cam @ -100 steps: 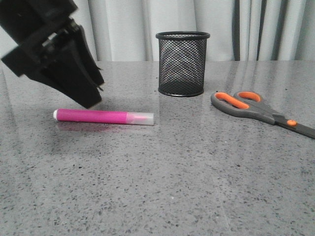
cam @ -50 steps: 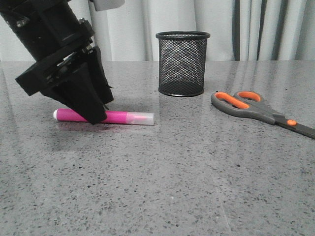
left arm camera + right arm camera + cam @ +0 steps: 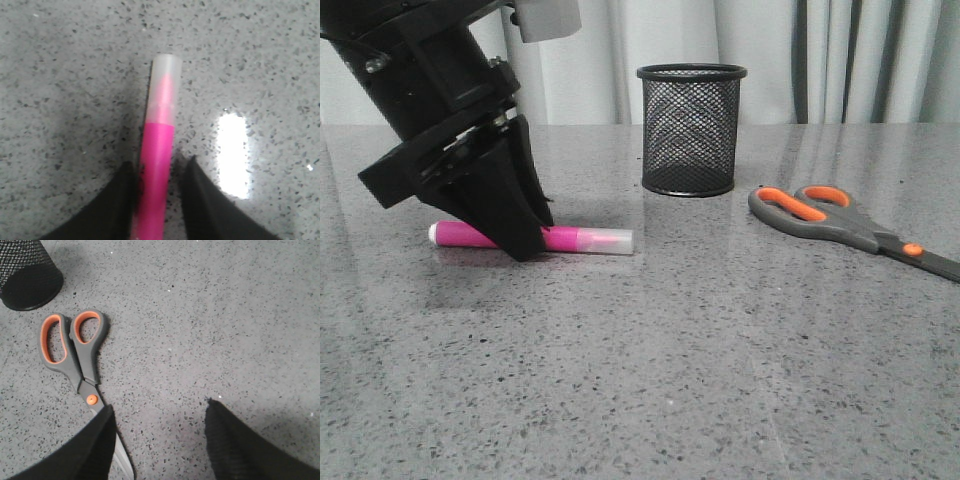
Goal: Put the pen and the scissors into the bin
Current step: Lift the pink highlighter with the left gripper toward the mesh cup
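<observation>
A: Step in hand was the pen pick; the left gripper (image 3: 525,240) was down at the pen (image 3: 582,239), which lay flat on the table (image 3: 650,350), left of the bin (image 3: 691,130) and nearer the camera; clear cap end pointed toward the bin side, white end away.

B: Fingers?

A: In the left wrist view the left gripper's (image 3: 157,200) two fingers (image 3: 112,207) stood apart, one each side of the pink barrel (image 3: 156,185); close to it, but it couldn't be told whether they touched; pen not lifted.

B: And the other arm?

A: The right gripper (image 3: 157,440) hung above the table with fingers wide apart, holding nothing; the scissors (image 3: 75,352) lay flat just beside it, handles toward the bin (image 3: 27,275); in the front view the scissors (image 3: 840,225) sat to the right of the bin, untouched; the arm itself didn't show there.

B: Bin contents?

A: Nothing showed through the mesh; likely empty; task judged barely started.

B: Next move?

A: Probably close on the barrel, lift clear, carry over the rim; the pen looked longer than the bin was tall, so it would need tipping toward upright before release; the scissors after that.
</observation>
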Motion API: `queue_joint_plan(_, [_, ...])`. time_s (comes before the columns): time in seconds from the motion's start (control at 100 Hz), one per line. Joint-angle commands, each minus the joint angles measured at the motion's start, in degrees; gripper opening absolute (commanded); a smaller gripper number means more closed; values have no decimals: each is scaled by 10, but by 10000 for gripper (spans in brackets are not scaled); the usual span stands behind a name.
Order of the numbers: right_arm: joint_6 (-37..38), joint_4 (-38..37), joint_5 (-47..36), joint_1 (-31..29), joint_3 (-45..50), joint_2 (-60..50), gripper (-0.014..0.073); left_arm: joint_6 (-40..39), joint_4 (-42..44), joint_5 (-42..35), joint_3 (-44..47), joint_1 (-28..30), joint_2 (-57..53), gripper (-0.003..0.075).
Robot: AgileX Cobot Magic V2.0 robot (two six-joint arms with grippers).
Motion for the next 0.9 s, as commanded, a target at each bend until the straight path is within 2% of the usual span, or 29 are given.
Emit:
queue_joint_plan(0.0, [-6, 5, -34, -5, -22, 1, 356, 2, 3, 1, -12, -5, -15, 35])
queue_joint_plan(0.05, [-6, 5, -34, -5, -22, 1, 356, 2, 5, 5, -13, -5, -15, -18])
queue_joint_plan(0.2, [-6, 5, -34, -5, -22, 1, 356, -6, 5, 28, -32, -5, -21, -19])
queue_joint_plan(0.49, [-6, 5, -34, -5, -22, 1, 356, -113, -26, 31, -138, -5, -60, -19])
queue_joint_plan(0.63, [-6, 6, -32, -5, -22, 1, 356, -121, -142, -2, -165, -5, -61, -19])
queue_joint_plan(0.81, [-6, 6, -23, -5, -22, 1, 356, -114, -322, -129, -165, -6, -52, -19])
queue_joint_plan(0.89, [-6, 7, -20, -5, -22, 1, 356, -74, -411, -179, -165, -6, -40, -19])
